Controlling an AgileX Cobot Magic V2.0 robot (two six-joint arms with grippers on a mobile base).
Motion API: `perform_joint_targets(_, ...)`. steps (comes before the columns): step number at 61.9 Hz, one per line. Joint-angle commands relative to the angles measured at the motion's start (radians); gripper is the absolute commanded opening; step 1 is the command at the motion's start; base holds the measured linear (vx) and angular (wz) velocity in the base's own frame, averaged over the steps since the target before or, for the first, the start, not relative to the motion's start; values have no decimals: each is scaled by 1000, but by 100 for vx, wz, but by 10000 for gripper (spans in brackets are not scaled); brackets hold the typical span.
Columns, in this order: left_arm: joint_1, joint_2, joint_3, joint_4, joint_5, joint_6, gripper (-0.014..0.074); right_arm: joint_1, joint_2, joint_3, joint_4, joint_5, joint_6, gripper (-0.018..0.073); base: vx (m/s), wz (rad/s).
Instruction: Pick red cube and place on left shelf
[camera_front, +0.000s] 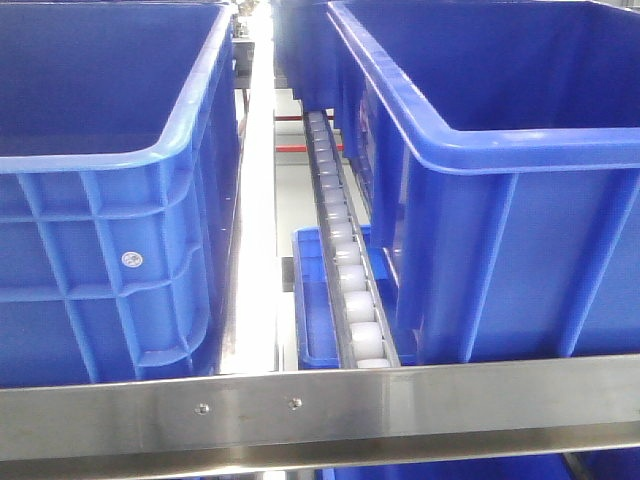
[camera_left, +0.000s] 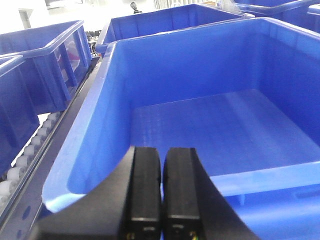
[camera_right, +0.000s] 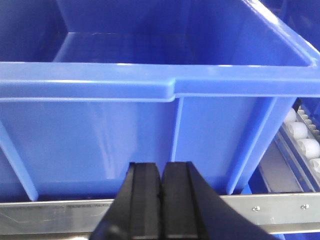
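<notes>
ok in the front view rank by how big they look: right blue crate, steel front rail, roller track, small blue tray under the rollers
1. right blue crate
2. steel front rail
3. roller track and small blue tray: too close to rank, and the tray is partly hidden.

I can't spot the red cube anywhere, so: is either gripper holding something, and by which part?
Nothing. The left gripper and right gripper both show jaws shut together with nothing between them.
</notes>
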Motion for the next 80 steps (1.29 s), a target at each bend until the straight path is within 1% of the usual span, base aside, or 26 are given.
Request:
perform_joint_targets(1,-1,-4,22,-5,-90,1,106,-6,-18,-23,-14,-80,-9,57,0,0)
perform_joint_targets(11,-1,-4,22,-5,-90,1,106,-6,-18,-23,49,-80,-9,57,0,0)
perform_joint_targets(22,-1,-4,22,-5,-90,1,106,-6,-18,-23,82,-80,-9,57,0,0)
perform_joint_targets(29,-1,-4,22,-5,-90,1,106,-6,-18,-23,85,-80,-12,57,0,0)
perform_joint_targets(38,-1,-4,22,-5,-90,1,106,-6,-18,-23,110,-80,-63,57,0,0)
perform_joint_targets(42,-1,-4,22,-5,-90,1,106,-6,-18,-23,114,-80,-75,57,0,0)
perform_joint_targets(80,-1,-4,22,-5,-90,1,106,-6,-18,-23,115,-80,-75,57,0,0)
